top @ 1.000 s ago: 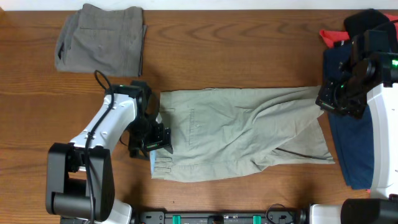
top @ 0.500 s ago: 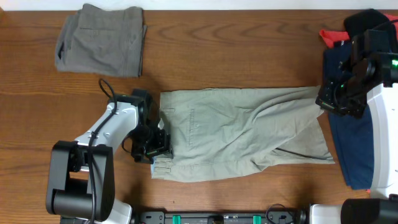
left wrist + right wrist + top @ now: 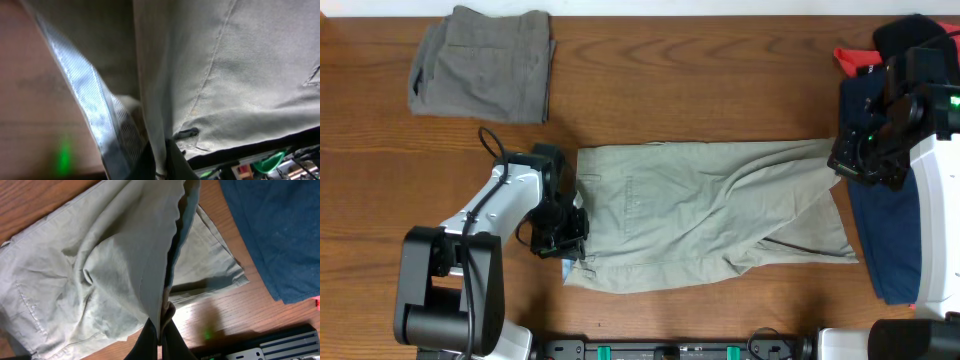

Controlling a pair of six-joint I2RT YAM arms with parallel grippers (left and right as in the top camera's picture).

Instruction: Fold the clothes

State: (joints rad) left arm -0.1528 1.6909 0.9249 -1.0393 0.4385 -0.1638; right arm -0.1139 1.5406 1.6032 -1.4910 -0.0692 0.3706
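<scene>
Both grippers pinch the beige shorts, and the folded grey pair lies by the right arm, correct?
Not quite: the overhead view shows the grey pair on the left arm's side. Both the left gripper and right gripper do pinch the beige shorts.

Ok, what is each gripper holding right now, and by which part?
Both hold the khaki shorts. The left gripper is shut on the waistband edge, and the right gripper is shut on the end of a leg.
</scene>
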